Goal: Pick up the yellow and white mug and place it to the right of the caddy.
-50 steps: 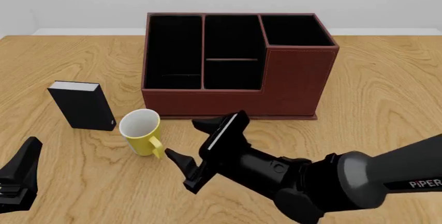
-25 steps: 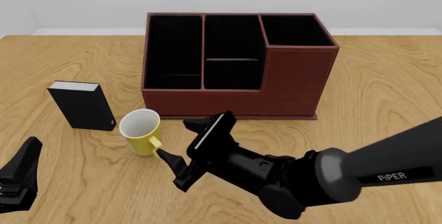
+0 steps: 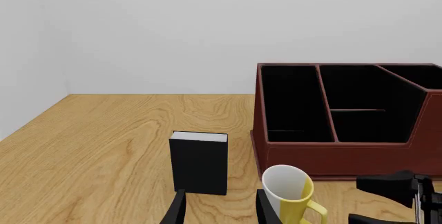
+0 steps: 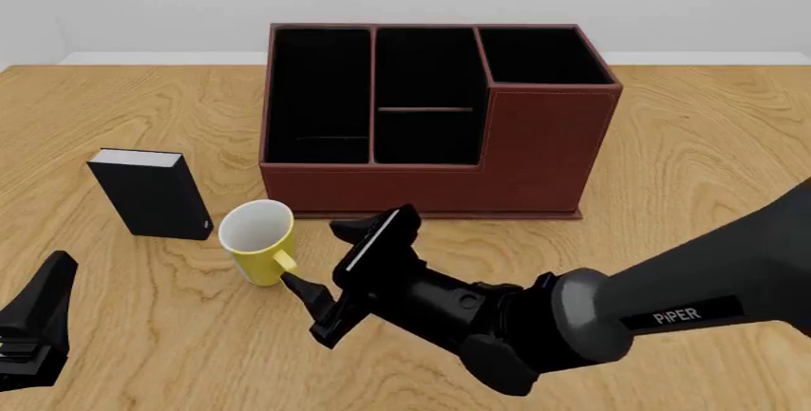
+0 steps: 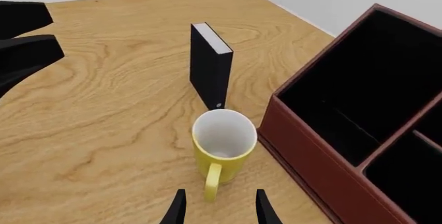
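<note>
The right end effector [image 4: 327, 261], fingers spread and empty, has crept closer to the mug [image 4: 260, 241] handle; grasp pending.

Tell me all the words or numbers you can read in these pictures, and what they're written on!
"PiPER": white letters on the right arm, seen in the front view.
No words, numbers or signs show on the mug, the brown box, the small black box or the table.
The two wrist views show no text.
</note>
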